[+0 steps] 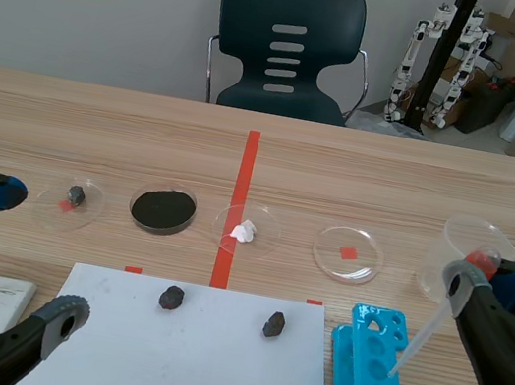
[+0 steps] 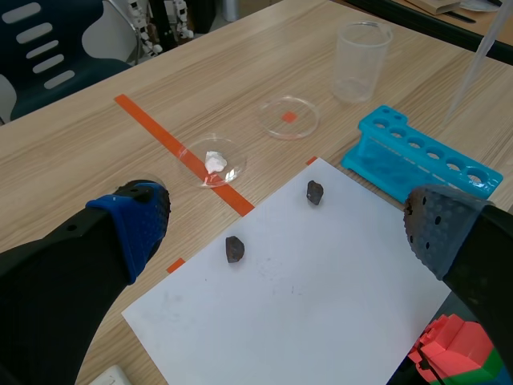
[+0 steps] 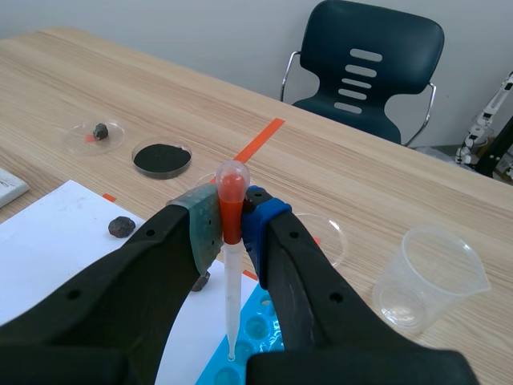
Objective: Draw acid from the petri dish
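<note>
Soft, even indoor light fills all three views, and the wooden surface is bright with no hard glare. The white sheet, at 6 o'clock in the scene view, is the brightest patch. A dark stone on it throws only a faint shadow. In the wrist views the black fingers look dark and slightly soft, while the pipette and farther things stay sharp.
</note>
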Tool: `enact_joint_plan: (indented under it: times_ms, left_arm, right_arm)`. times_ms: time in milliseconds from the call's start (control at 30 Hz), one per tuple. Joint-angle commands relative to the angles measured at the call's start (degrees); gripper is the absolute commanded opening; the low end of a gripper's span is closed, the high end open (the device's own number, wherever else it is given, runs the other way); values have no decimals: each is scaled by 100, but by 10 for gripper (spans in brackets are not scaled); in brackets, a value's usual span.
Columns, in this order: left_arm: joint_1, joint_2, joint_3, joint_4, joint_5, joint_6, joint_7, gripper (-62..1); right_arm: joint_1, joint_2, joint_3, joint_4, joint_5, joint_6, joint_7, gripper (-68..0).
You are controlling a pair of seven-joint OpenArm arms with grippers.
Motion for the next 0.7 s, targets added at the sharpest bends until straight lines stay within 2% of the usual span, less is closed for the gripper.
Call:
enact_joint_plan:
  times_ms: [0, 433, 667]
  left_arm:
    - [9, -4, 11, 57, -81, 7, -76, 6]
    - [9, -4, 11, 57, -81, 7, -76, 6]
    - [9, -4, 11, 57, -81, 7, -76, 6]
  right_arm:
    - [17, 0, 17, 138, 39, -15, 76, -609]
    - [90, 0, 17, 136, 42, -15, 61, -610]
    - [404, 0, 17, 125, 42, -15, -295, -610]
